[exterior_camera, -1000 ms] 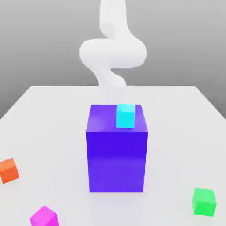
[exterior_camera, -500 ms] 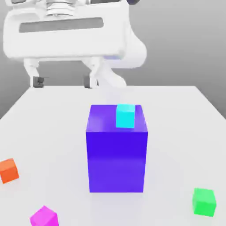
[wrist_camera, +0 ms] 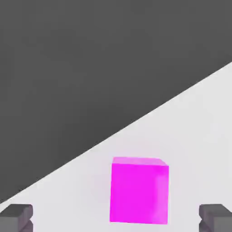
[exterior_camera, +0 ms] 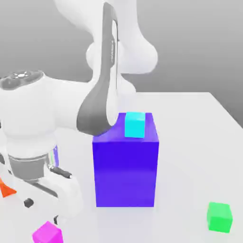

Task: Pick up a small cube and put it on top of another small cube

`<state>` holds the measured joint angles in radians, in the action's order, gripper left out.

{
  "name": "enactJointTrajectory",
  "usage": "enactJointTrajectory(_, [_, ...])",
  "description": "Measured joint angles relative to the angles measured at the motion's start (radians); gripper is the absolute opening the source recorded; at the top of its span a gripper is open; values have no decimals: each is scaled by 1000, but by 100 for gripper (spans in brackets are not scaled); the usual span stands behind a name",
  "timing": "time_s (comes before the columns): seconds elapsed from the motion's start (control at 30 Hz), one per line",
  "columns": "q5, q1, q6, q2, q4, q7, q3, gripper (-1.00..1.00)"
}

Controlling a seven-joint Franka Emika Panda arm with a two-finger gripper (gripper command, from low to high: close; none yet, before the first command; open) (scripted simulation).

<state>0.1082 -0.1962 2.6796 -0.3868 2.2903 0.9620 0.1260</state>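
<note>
Grey backdrop and a pale, bare desk [exterior_camera: 190,137] set the scene. On that desk, near the edge closest to the exterior camera and toward the exterior view's left, sits the magenta cube [exterior_camera: 47,233], resting flat and free of contact. In the hand view the same cube [wrist_camera: 138,190] lies between the two dark fingertips [wrist_camera: 16,217], which stand well apart on either side of it; the end effector [wrist_camera: 116,218] is spread wide and holds nothing. That spread looks deliberate: the fingers need clearance to drop around the cube before closing.

Just above the cube in the exterior view, the white arm [exterior_camera: 42,137] bends low, its wrist poised over the pick.

Farther out, the orange cube [exterior_camera: 5,189] peeks from behind the arm. A big blue-violet block [exterior_camera: 126,171] stands mid-desk with a cyan cube [exterior_camera: 135,125] on top. The green cube [exterior_camera: 219,216], the stacking target, waits well apart toward the exterior view's right, so the carry will likely have to pass the tall block.
</note>
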Motion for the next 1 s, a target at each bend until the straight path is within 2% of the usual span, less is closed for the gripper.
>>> enactJointTrajectory(0.1, [23, -21, 80, -109, -22, -16, -23, 0])
enactJointTrajectory(0.13, [27, -25, 96, -130, -26, -19, -28, -100])
enactJointTrajectory(0.33, [29, -28, 105, -141, -29, -19, -31, -100])
enactJointTrajectory(0.53, [-14, 11, -19, 20, 9, 1, -15, -100])
enactJointTrajectory(0.9, [-137, 281, -70, 163, 101, -110, -273, -100])
enactJointTrajectory(1.0, [-192, 368, -53, 150, 108, -128, -342, -100])
